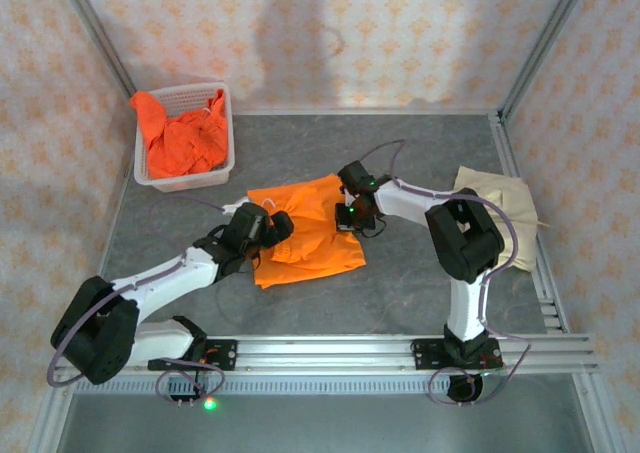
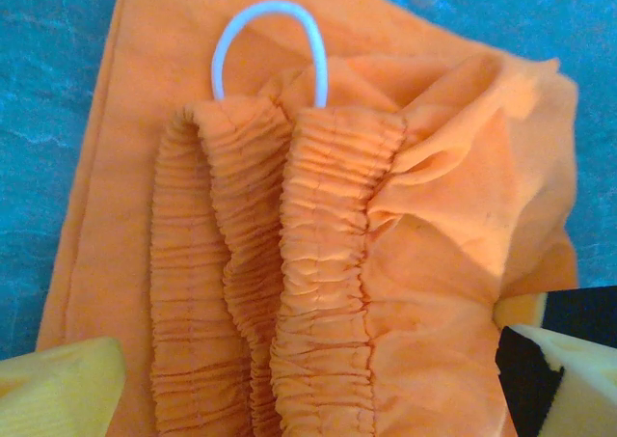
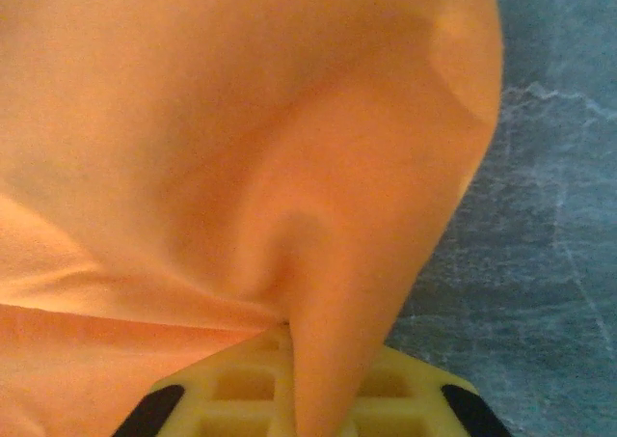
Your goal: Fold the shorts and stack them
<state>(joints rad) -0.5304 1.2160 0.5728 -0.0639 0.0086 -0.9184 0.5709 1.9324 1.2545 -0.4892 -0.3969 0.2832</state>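
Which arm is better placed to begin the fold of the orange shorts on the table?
Probably right: the right end effector is shut on an edge of the orange shorts; the left end effector is open over the waistband, holding nothing.

Grey stone-look table, patterned walls, alu rails

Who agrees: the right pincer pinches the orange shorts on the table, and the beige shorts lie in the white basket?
The beige shorts lie on the table, far right, not in the white basket, as the top external view shows. The right pincer does pinch the orange shorts.
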